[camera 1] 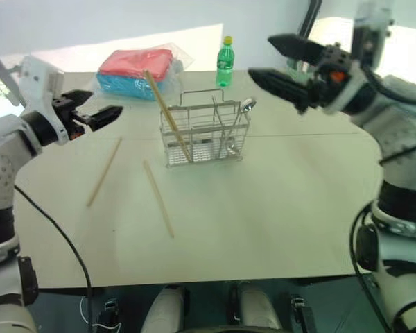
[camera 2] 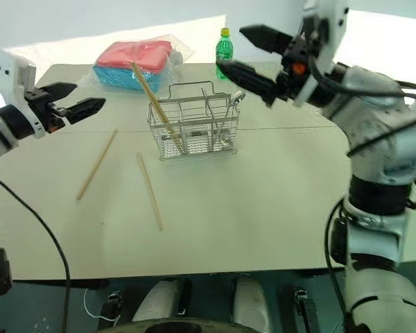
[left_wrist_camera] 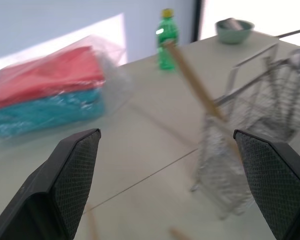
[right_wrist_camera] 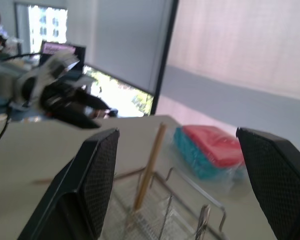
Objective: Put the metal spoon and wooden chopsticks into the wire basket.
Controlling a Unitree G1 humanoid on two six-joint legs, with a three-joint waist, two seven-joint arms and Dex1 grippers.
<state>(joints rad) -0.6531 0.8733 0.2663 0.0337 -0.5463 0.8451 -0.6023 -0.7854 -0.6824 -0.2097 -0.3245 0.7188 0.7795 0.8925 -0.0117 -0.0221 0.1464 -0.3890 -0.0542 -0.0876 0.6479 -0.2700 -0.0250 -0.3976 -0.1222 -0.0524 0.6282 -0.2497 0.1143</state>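
Now both hands are empty: right gripper (camera 1: 283, 61) spread wide above the wire basket (camera 1: 206, 136), left gripper (camera 1: 100, 115) likewise open beside it. Metal spoon (camera 1: 244, 111) and one stick stand inside; two wooden chopsticks (camera 1: 158, 198) lie on the table in front, so the next move calls for picking one up.

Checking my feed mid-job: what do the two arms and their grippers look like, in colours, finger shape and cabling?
Both arms have glossy white-and-grey shells with black joints. The left gripper and the right gripper each carry two black tapered fingers; the wrist views show flat pads with a fine mesh texture. The right wrist bears a small orange-red mark. Black cables hang from both arms.
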